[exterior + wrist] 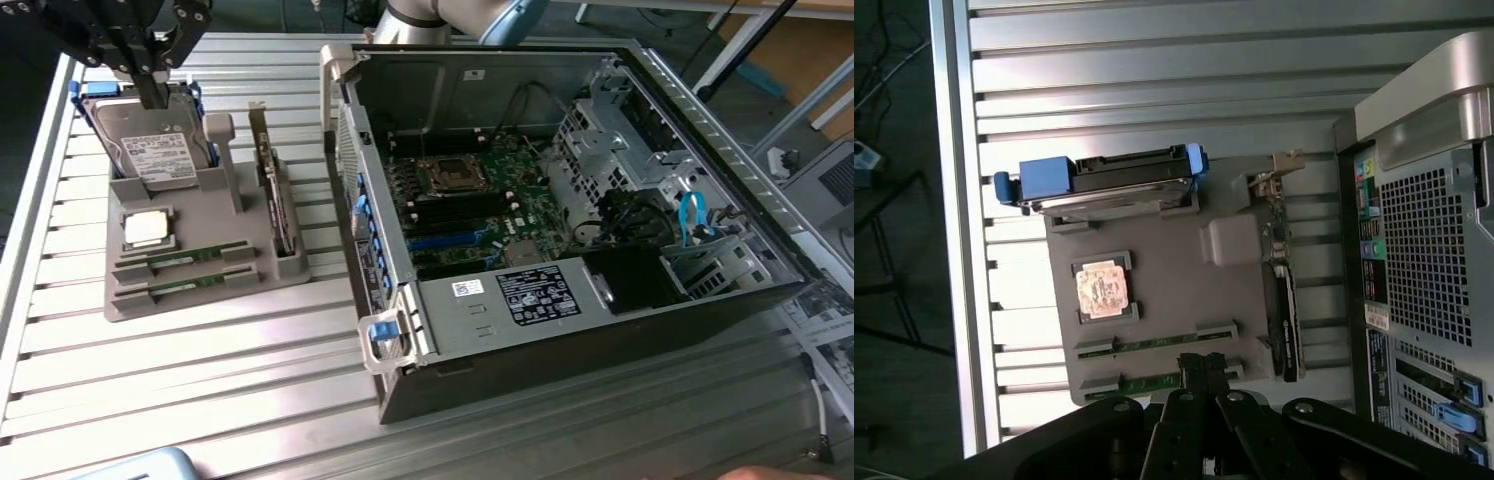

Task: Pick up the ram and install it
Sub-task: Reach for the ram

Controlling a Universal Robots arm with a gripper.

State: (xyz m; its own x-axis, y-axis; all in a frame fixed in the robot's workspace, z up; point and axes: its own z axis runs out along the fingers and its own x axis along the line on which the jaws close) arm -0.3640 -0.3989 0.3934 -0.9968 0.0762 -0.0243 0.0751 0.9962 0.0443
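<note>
Gripper (1202,366) clenched, fingertips pressed together, grasping nothing. Hovers over grey tray (1174,290), clear of ram (1146,382) seated in tray slot.

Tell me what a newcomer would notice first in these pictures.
The open computer case on the exterior view's right, its green motherboard bared, dominates. On that view's left a grey tray holds a hard drive, a processor and two ram sticks. The dark hand, shut and empty, hangs above the hard drive.
</note>
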